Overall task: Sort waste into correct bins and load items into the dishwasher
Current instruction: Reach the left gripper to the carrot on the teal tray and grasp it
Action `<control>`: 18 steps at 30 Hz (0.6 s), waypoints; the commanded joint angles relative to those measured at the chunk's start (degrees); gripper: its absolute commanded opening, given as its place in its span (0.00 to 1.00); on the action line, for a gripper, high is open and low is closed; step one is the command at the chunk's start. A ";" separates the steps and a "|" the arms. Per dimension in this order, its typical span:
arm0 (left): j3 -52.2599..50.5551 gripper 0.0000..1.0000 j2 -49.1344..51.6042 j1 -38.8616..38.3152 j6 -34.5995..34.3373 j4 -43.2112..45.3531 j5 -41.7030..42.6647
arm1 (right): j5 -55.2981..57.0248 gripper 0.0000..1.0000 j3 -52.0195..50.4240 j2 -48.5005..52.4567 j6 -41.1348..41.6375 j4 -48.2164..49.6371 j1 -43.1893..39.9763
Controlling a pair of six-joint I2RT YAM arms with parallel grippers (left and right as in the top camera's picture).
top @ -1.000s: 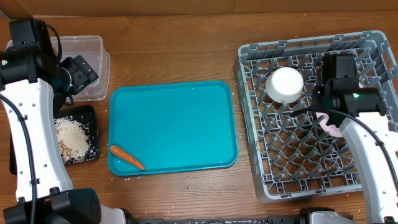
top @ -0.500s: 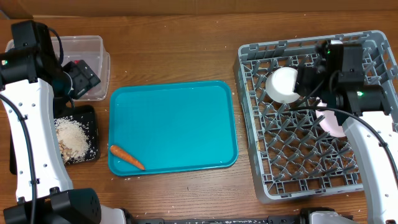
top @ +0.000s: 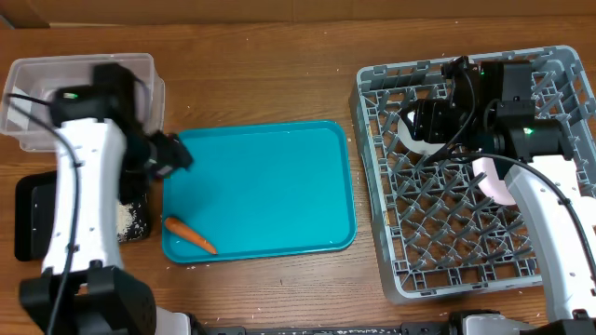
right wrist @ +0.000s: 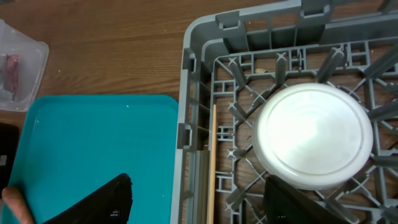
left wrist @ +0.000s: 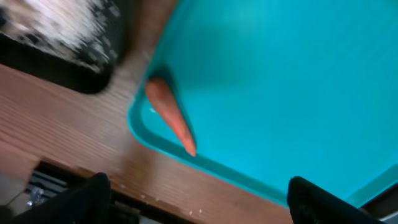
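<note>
Carrot (top: 190,235): small, orange, smooth and tapered. It is found in the near-left corner of the teal tray (top: 279,177), close against the raised rim. Its long axis is set slantwise to the tray's near edge. The thick end is turned to the left rim, the tip to the near rim and rightward.

The teal tray is smooth, glossy plastic with rounded corners. Left of it a black tray (top: 33,219) with grainy white rice (top: 131,219) is seen. Far-left of it is a clear tub (top: 33,112) with a red wrapper (right wrist: 12,67) inside. Right of the tray a grey lattice rack (top: 463,244) with upright pegs is noted. A round white bowl (right wrist: 314,137) is seated in it, and a thin pale chopstick (right wrist: 211,162) is laid along the wall facing the tray.

The left gripper (top: 169,154) is held over the tray's left rim, jaws spread, nothing between. The right gripper (top: 430,119) is held over the bowl, jaws wide apart, empty.

Versus 1 s ago: the left arm is shifted from tub to tray rim and most of the rice is now covered. The right gripper is shifted trayward onto the bowl. The carrot is unmoved.
</note>
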 commanded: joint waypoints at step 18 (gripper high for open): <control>-29.73 0.92 0.17 -3.06 -9.07 25.92 -2.91 | 3.80 0.70 1.53 -0.15 -0.42 -2.95 0.15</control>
